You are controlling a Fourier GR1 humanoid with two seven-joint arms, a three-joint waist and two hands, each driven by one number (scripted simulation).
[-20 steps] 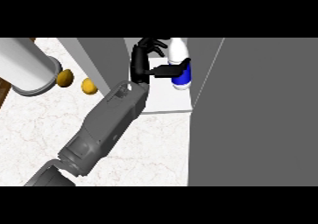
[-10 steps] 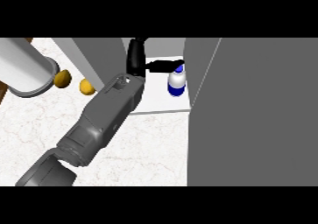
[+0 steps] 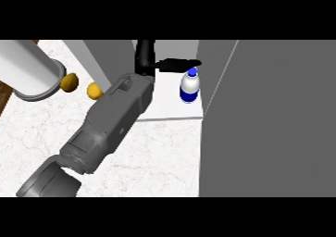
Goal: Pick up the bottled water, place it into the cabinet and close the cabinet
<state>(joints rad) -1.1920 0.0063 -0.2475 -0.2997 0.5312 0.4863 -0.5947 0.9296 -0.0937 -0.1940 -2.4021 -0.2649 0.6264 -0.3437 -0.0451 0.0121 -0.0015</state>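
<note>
Your left hand (image 3: 151, 59) is inside the open cabinet (image 3: 171, 113), reaching in from the lower left on its grey forearm (image 3: 108, 125). The hand is released: its fingers point straight, one dark digit stretching rightward toward the top of the bottled water (image 3: 189, 86), and nothing is curled round the bottle. Whether that digit's tip touches the cap you cannot tell from this angle; it ends just above it.

The bottled water stands upright on the cabinet's white floor, near the right inner wall, with its blue cap up and a blue band round its lower body. It sits just beside your wrist, apart from the forearm.

The cabinet door (image 3: 279, 120) fills the right of the view as a broad grey panel, swung open.

On the marbled surface (image 3: 157, 157) to the left you see two small yellow-orange rounded objects (image 3: 70, 82) side by side, next to a large pale cylinder (image 3: 23, 69) standing near the surface's left edge.

Your right hand does not show in the view.
</note>
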